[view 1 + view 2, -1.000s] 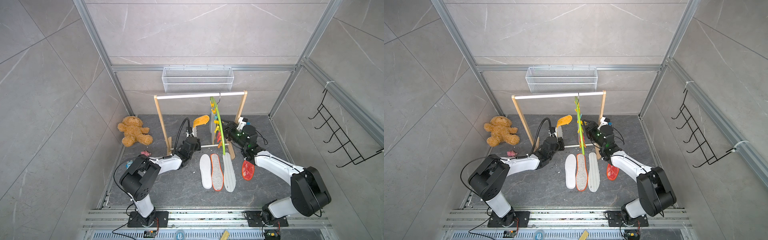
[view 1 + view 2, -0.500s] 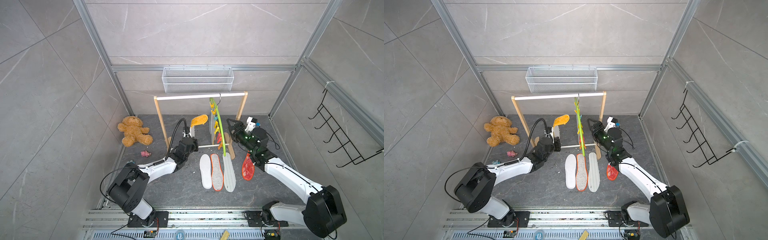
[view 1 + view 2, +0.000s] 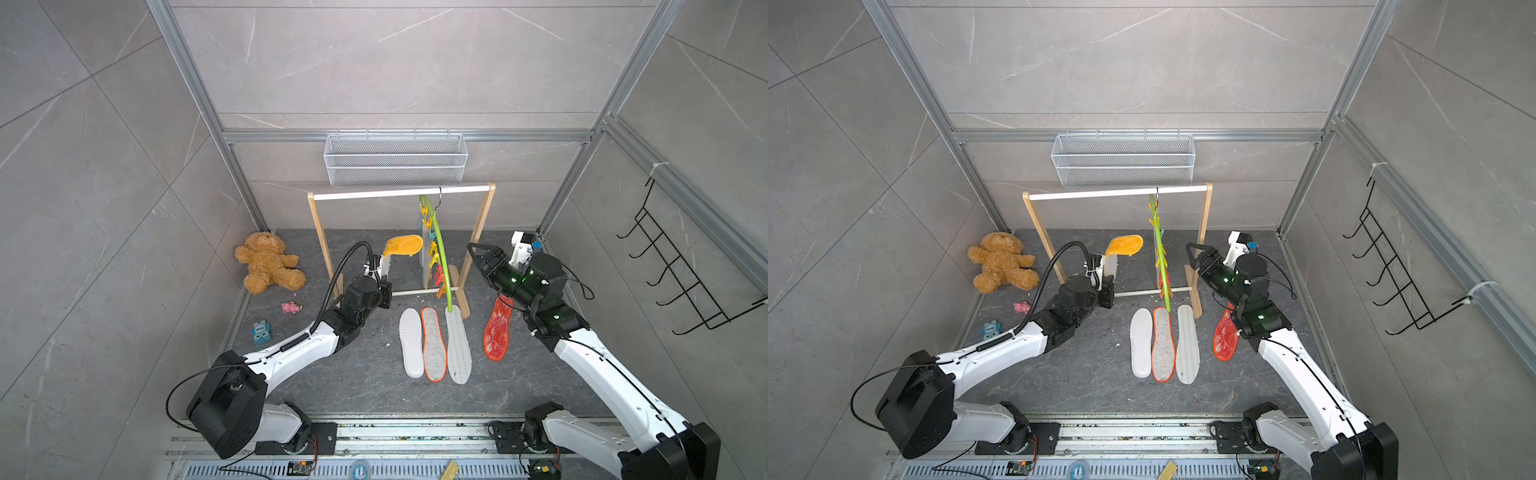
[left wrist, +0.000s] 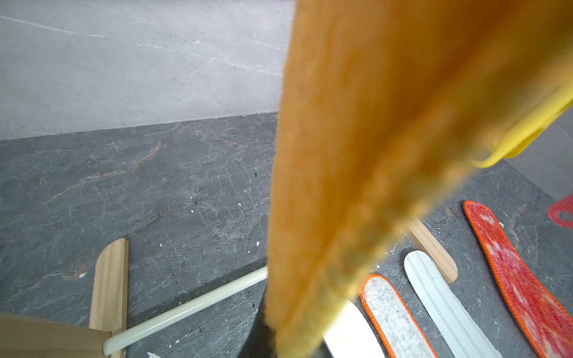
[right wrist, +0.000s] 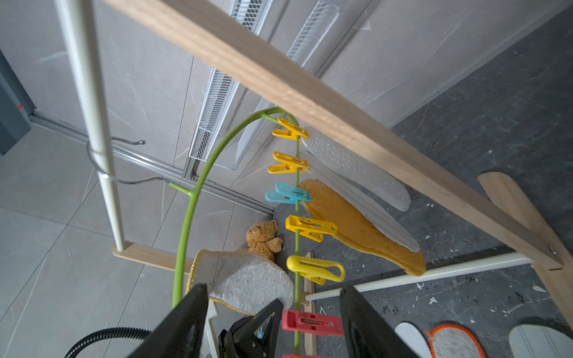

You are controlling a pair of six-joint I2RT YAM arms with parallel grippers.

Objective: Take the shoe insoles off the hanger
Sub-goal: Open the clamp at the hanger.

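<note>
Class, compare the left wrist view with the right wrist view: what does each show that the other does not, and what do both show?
Only the left wrist view: the red mesh insole lying on the floor.
Only the right wrist view: the hanger's green bar, the teddy bear, the wire basket on the wall, and the right gripper with its jaws open.
Both: the grey insole with the orange rim, the striped insole beside it, and the rack's white lower rail.
</note>
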